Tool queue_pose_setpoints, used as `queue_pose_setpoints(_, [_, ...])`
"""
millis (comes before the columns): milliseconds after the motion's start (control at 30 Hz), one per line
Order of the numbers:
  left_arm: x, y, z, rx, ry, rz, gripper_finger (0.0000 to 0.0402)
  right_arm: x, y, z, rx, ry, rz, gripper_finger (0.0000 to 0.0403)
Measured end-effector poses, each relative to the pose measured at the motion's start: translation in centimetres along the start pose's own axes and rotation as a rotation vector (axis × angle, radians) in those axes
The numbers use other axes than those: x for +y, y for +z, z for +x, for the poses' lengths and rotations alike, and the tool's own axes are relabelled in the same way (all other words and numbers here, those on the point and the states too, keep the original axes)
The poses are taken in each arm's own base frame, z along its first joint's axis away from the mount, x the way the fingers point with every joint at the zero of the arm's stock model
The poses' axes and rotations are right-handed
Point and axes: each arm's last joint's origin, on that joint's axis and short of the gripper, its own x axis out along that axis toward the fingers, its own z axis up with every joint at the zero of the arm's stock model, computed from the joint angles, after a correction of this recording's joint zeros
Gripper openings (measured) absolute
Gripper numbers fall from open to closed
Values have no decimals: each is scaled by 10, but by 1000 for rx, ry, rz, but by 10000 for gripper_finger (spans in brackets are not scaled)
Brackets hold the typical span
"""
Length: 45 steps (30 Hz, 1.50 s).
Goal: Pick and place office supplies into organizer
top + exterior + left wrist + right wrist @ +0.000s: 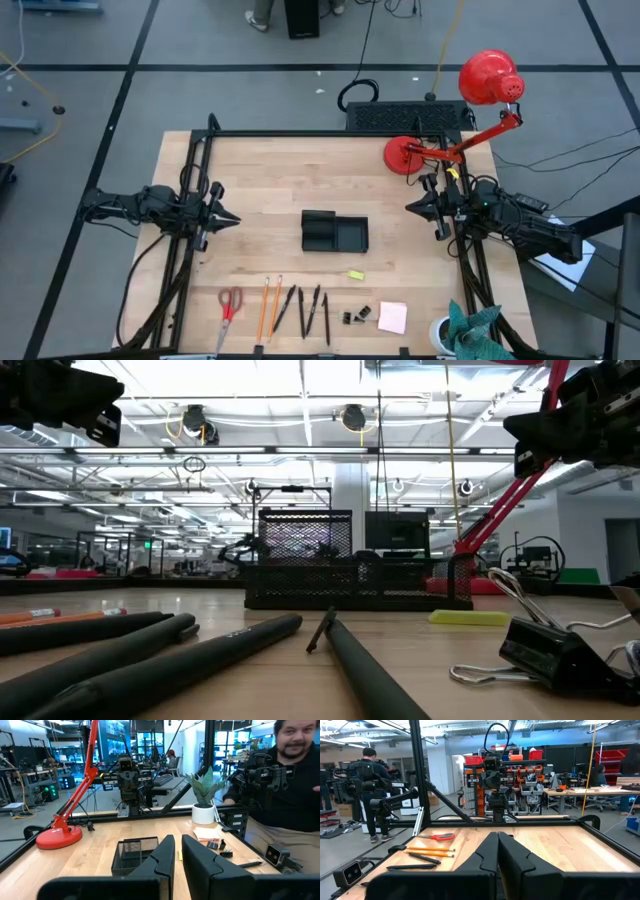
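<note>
The black mesh organizer (335,232) (134,852) stands at the table's middle. Along the near edge lie red-handled scissors (229,303) (440,837), two orange pencils (268,305), several black pens (305,310) (150,650), black binder clips (357,316) (560,650) and a pink sticky-note pad (392,317). A yellow-green piece (356,274) lies between organizer and clips. My left gripper (232,218) (178,851) hovers at the left, level, fingers nearly together with only a thin slit. My right gripper (410,207) (498,840) hovers at the right, shut. Both hold nothing.
A red desk lamp (440,150) stands at the far right, its base (403,154) on the table. A black slab (408,115) lies past the far edge. A potted plant (465,328) sits at the near right corner. A person (295,775) sits beyond the right side.
</note>
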Motion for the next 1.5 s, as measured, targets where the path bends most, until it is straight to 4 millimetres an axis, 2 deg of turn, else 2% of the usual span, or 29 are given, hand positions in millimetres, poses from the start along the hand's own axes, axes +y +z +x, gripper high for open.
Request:
queue_pose_setpoints(1333, [0,0,0,0,0,0,42,0,0,0,0,0,0,4])
queue_pose_setpoints(1500, [1,0,0,1,21,83,42,0,0,0,0,0,0,4])
